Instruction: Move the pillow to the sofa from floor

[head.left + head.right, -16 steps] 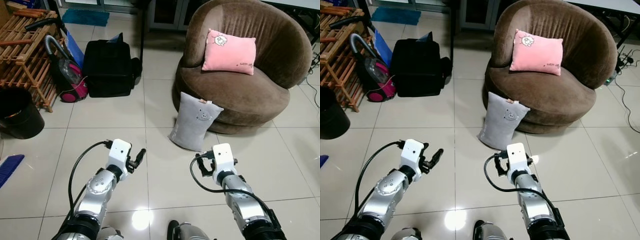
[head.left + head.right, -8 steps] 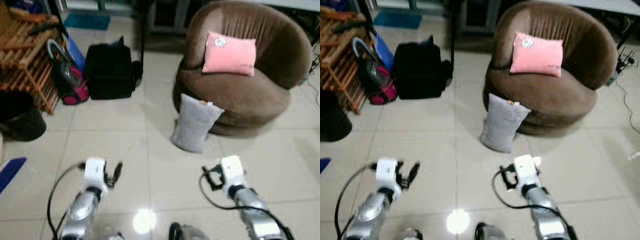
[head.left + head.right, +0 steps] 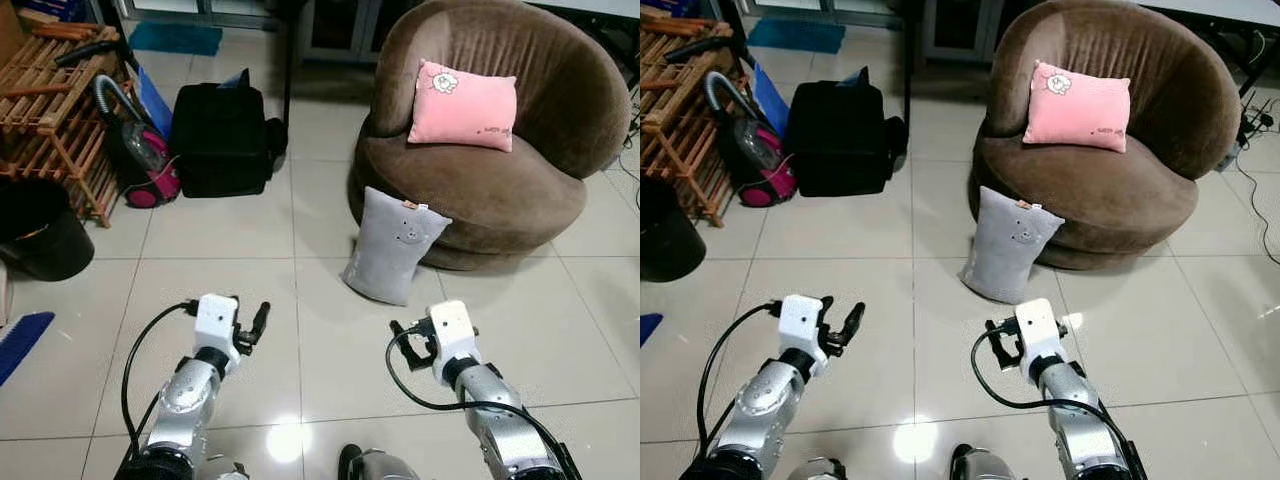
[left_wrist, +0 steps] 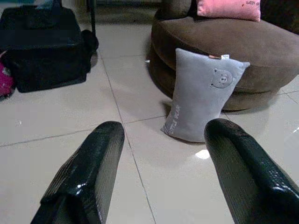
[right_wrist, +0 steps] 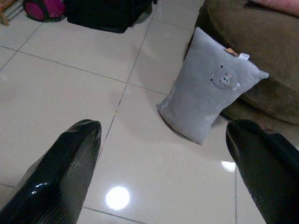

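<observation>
Down on the tiled floor, the grey pillow stands upright, leaning against the base of the round brown sofa, whose seat holds a pink pillow. Both the left gripper and right gripper hover near it, apart from it, fingers spread wide and holding nothing.

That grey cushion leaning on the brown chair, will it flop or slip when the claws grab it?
The grey pillow looks plump and soft, so it would probably squash and sag rather than stay stiff. It seems light for its size. It stands on edge, propped against the brown sofa, so a nudge could tip it onto the glossy tiled floor, where it may slide.
</observation>
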